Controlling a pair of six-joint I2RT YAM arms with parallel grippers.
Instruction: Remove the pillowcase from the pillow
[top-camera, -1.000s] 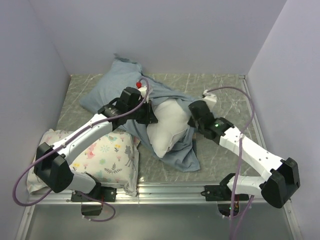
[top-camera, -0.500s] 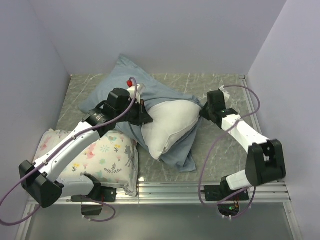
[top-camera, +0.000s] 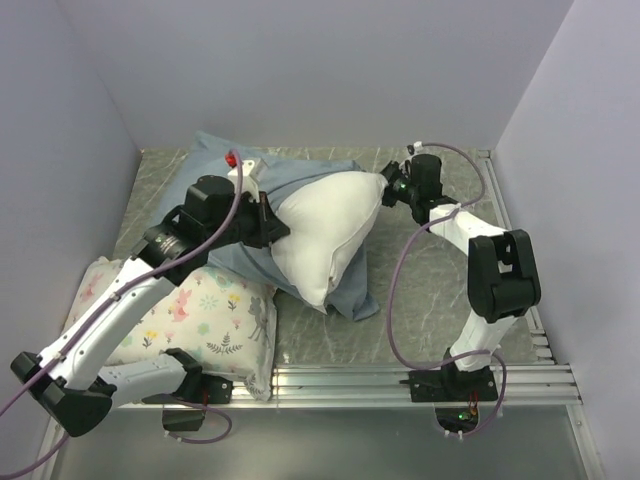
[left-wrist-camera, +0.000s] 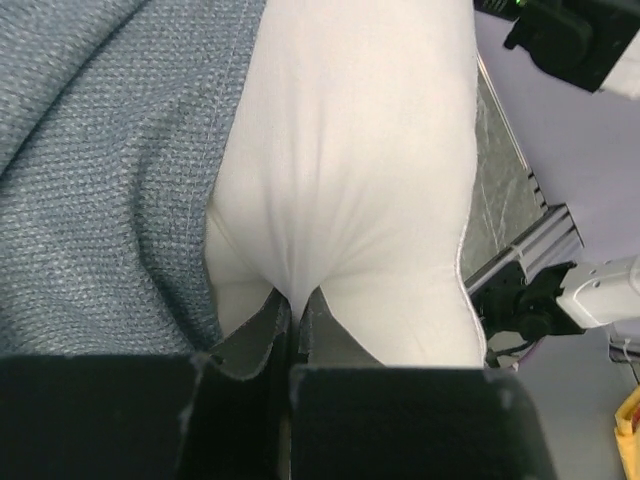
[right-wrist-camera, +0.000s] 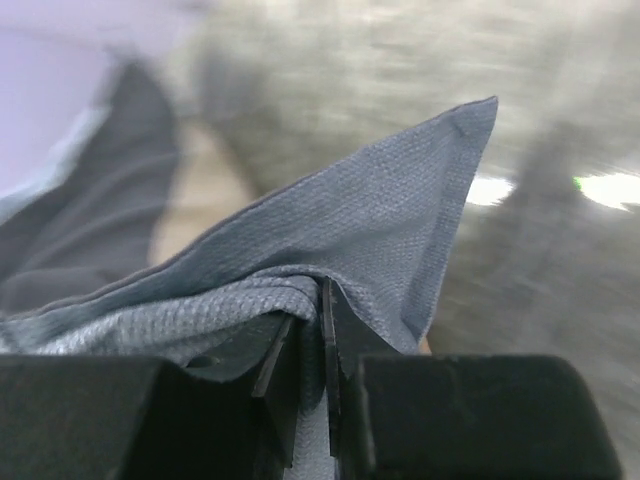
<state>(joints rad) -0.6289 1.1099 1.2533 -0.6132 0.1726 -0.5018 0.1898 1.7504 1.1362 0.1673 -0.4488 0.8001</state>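
Note:
The plain white pillow (top-camera: 325, 235) lies mid-table, partly out of the slate blue-grey pillowcase (top-camera: 215, 165), which spreads behind and under it. My left gripper (top-camera: 272, 228) is shut on a pinch of the white pillow (left-wrist-camera: 350, 180); pillowcase fabric (left-wrist-camera: 100, 150) lies at its left. My right gripper (top-camera: 392, 186) is at the pillow's far right corner, shut on a fold of the pillowcase (right-wrist-camera: 330, 240), whose corner sticks up past the jaws. No stripes or tag show.
A smaller white floral deer-print pillow (top-camera: 215, 320) lies at the front left under my left arm. Grey walls close in the marble-patterned table (top-camera: 430, 300) on three sides. A metal rail (top-camera: 400, 378) runs along the near edge.
My left gripper has moved left and back, dragging the white pillow. My right gripper has moved back and slightly left with the pillowcase edge, its arm folding up. More white pillow shows.

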